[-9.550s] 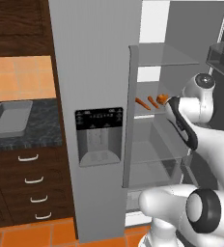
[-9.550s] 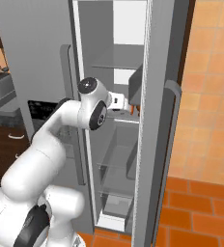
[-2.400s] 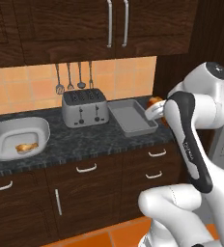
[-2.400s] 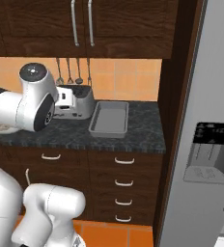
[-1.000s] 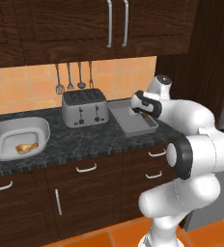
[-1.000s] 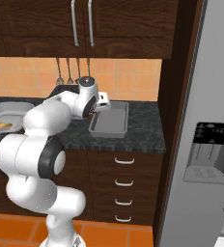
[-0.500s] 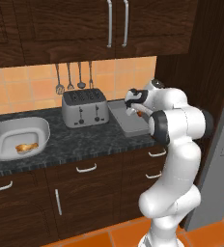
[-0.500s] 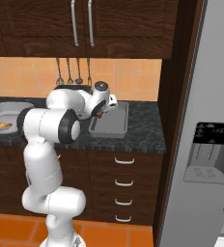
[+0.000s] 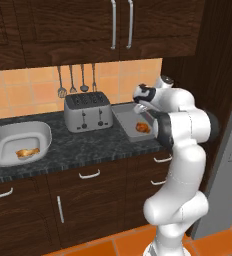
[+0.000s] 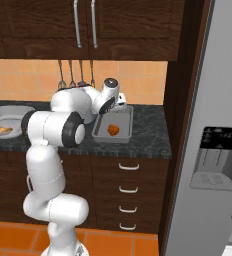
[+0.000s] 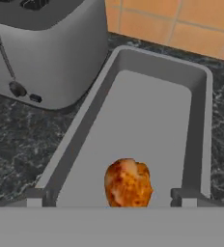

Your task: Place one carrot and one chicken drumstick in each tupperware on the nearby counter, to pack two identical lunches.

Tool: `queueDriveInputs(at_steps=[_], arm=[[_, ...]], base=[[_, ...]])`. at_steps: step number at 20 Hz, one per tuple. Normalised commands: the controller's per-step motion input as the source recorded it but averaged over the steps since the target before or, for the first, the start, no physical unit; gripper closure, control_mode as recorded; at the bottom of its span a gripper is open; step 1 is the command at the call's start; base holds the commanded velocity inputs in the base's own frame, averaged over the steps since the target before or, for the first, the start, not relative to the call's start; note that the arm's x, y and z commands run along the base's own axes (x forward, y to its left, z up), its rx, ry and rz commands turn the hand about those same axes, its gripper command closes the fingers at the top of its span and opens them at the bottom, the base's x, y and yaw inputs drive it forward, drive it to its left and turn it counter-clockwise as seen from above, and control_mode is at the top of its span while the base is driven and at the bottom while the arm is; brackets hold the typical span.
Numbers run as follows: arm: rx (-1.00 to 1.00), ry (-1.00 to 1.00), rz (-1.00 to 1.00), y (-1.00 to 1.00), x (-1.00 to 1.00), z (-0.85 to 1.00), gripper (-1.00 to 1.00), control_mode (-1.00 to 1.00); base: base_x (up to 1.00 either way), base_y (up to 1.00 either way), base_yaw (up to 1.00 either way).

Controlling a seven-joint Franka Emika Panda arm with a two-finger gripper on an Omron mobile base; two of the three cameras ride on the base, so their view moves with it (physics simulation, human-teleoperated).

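A golden-brown chicken drumstick [image 11: 128, 183] lies loose on the floor of the rectangular grey tupperware [image 11: 157, 96], at its near end. My gripper [image 11: 109, 198] hovers just above it, open, with one fingertip [image 11: 35, 197] on each side and neither touching it. In the left base view the gripper [image 9: 139, 106] hangs over that tupperware [image 9: 129, 119] and its drumstick [image 9: 143, 128]. A second drumstick [image 9: 27, 152] rests in the rounded tupperware [image 9: 38, 132] at the left of the counter [image 9: 88, 142]. The carrots are out of view.
A silver toaster [image 9: 88, 111] stands directly left of the rectangular tupperware, with utensils [image 9: 80, 77] hanging on the orange tiled wall behind it. Dark wall cabinets [image 9: 118, 25] overhang the counter. The grey fridge [image 10: 213, 150] stands to the right.
The gripper has gone from shut on the drumstick to open above the rectangular tupperware. The drumstick now lies on the tupperware's floor.
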Motion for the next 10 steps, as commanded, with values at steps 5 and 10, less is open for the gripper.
queueDriveInputs(at_steps=[5,10], arm=[[0.10,0.00,-0.13,0.32,-1.00,0.39,-1.00,-1.00],[0.08,-0.05,-0.06,0.06,-1.00,0.10,-1.00,-1.00]], base=[[0.00,0.00,0.00],[0.00,0.00,0.00]])
